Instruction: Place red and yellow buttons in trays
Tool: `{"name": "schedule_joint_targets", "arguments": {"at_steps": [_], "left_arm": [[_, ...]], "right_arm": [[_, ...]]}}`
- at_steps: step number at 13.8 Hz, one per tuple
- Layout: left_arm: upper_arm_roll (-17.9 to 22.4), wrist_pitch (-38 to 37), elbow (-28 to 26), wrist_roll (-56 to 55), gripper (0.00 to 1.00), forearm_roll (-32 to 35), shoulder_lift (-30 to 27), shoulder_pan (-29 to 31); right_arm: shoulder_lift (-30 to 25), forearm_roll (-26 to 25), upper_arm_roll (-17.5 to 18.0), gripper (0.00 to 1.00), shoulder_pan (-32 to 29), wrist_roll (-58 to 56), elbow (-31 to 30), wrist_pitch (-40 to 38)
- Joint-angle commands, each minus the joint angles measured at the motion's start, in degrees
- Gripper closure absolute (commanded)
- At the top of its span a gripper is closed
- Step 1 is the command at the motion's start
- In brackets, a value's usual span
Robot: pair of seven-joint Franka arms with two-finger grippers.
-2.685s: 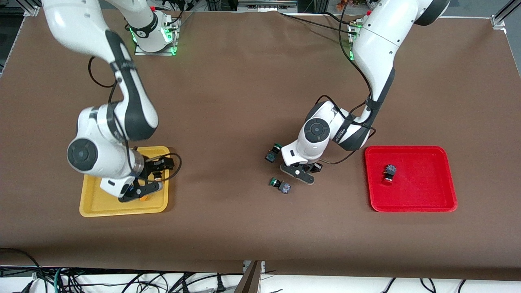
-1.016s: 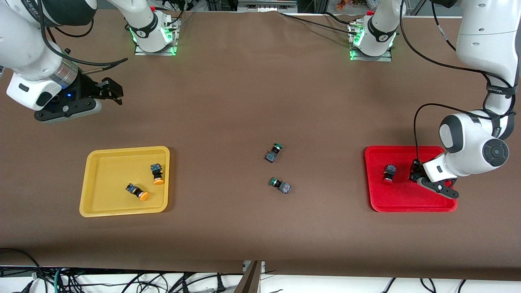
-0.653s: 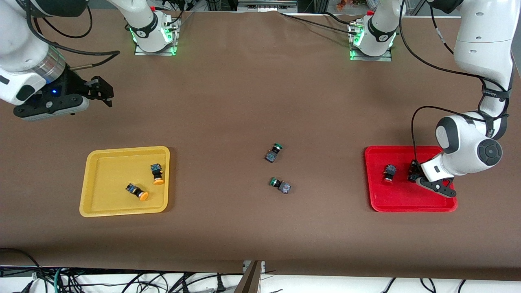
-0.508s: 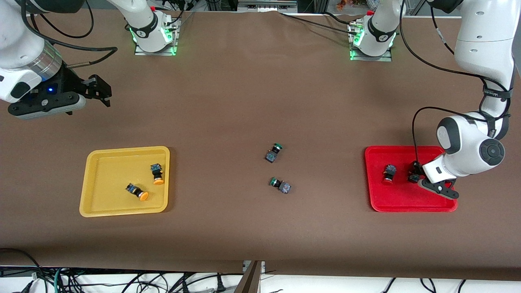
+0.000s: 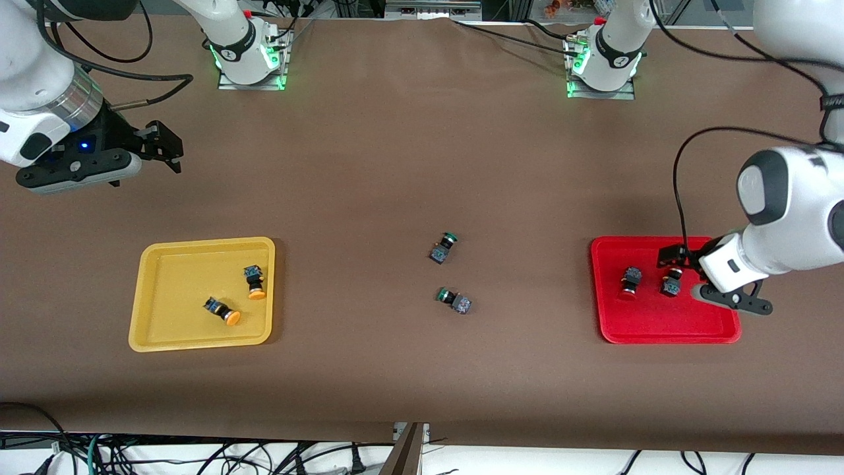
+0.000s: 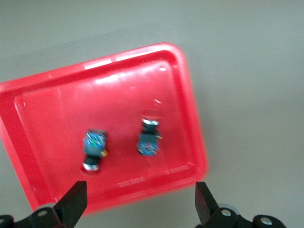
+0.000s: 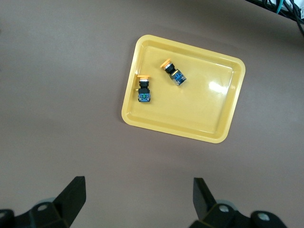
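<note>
The red tray (image 5: 659, 326) holds two red buttons, lying side by side and apart: one (image 5: 630, 282) toward the middle of the table, the other (image 5: 672, 282) beside it. My left gripper (image 6: 138, 202) hangs open and empty above this tray, over its rim, clear of both red buttons (image 6: 94, 149) (image 6: 148, 138). In the yellow tray (image 5: 165, 336) lie two yellow buttons (image 5: 255, 282) (image 5: 221, 311). Open and empty, my right gripper (image 7: 137, 194) waits high over bare table at the right arm's end, with the yellow tray (image 7: 223, 118) in its view.
Two green-capped switches (image 5: 443, 248) (image 5: 455, 301) lie on the brown tablecloth midway between the trays. Both arm bases (image 5: 247, 59) (image 5: 603, 63) stand at the table's edge farthest from the front camera. Cables hang below the near edge.
My left gripper opened, let the second red button go in the red tray and rose above it. The right arm has risen and moved aside.
</note>
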Motion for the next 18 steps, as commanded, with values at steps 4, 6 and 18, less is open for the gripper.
{"name": "schedule_joint_targets", "arguments": {"at_steps": [4, 6, 18], "left_arm": [[-0.16, -8.19, 1.63, -2.28, 0.0, 3.03, -13.52, -1.01], [-0.6, -9.85, 2.43, -2.28, 0.0, 3.3, -16.16, -0.84], [-2.88, -19.88, 3.22, -13.44, 0.0, 3.13, -18.2, -0.14]], "right_arm": [[0.62, 2.09, 0.24, 0.0, -1.25, 0.92, 1.42, -1.44], [0.71, 2.09, 0.24, 0.0, -1.34, 1.27, 1.42, -1.44], [0.88, 2.0, 0.24, 0.0, -1.42, 1.8, 1.42, -0.91]]}}
